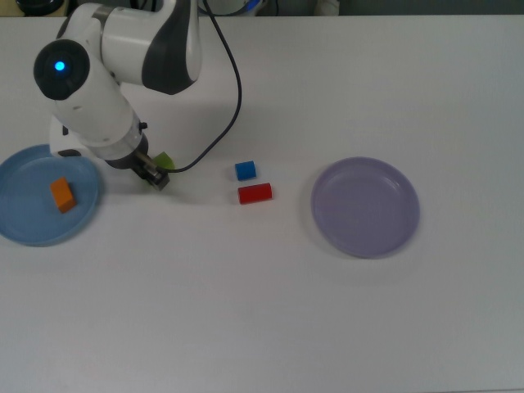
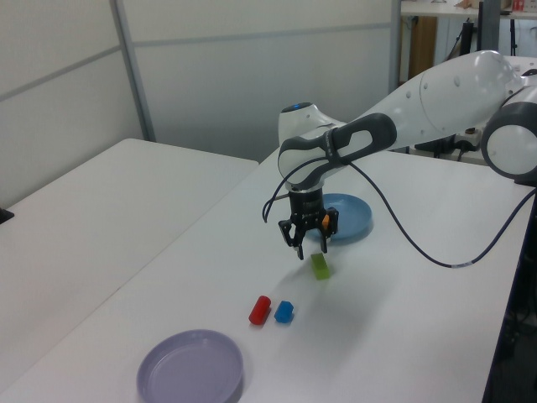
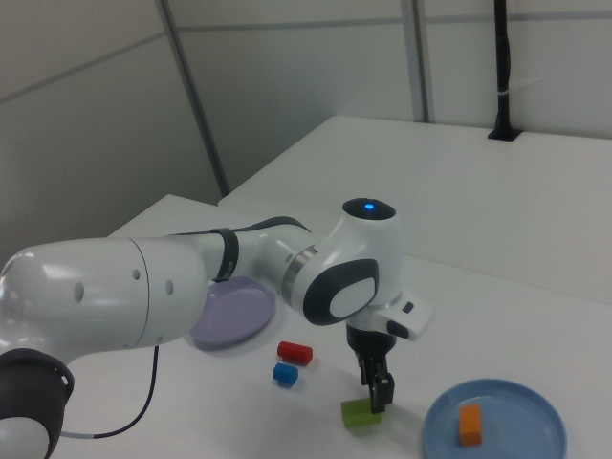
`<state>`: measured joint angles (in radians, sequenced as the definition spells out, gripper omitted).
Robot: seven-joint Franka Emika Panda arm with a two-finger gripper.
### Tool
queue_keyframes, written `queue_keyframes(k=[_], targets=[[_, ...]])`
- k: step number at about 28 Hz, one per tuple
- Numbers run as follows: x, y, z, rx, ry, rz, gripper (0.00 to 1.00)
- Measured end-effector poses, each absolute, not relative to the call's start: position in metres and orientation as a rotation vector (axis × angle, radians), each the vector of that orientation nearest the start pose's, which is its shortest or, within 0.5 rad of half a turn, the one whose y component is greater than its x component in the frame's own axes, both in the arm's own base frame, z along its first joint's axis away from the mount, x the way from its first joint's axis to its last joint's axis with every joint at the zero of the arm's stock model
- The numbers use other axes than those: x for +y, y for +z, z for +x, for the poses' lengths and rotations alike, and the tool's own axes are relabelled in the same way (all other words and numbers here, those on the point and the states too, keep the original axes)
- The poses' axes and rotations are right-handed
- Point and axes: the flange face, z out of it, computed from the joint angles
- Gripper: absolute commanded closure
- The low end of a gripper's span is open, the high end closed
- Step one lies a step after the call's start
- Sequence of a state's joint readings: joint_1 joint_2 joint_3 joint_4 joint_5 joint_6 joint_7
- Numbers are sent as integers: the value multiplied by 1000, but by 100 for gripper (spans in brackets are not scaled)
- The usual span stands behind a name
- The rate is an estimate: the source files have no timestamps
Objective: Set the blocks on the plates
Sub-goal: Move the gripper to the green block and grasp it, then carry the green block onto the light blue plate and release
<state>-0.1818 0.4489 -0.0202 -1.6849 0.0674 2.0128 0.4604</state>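
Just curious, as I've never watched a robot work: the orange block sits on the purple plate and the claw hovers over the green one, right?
Not quite. The orange block sits on the light blue plate, as the top view shows; the purple plate holds nothing. The claw does hover over the green block.

The orange block (image 1: 62, 195) lies on the blue plate (image 1: 24, 225). The arm (image 1: 106, 90) partly covers the green block (image 1: 164, 160); blue cube (image 1: 245, 170) and red block (image 1: 255, 193) sit near the lavender plate (image 1: 365, 207).
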Motion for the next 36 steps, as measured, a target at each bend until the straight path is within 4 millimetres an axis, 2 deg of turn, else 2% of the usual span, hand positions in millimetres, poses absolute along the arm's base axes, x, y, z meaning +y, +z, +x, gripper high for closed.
queue_keyframes(k=[8, 11, 12, 16, 17, 24, 27, 36], targets=[[-112, 318, 638, 1026, 238, -2929, 41], [-112, 318, 638, 1027, 239, -2929, 62], [-112, 318, 638, 1027, 239, -2929, 74], [-112, 317, 637, 1019, 240, -2943, 97], [-112, 317, 637, 1016, 240, -2947, 100], [-112, 319, 638, 967, 234, -2971, 100], [-117, 328, 640, 954, 206, -2978, 100], [-167, 400, 652, 908, -17, -2986, 98]])
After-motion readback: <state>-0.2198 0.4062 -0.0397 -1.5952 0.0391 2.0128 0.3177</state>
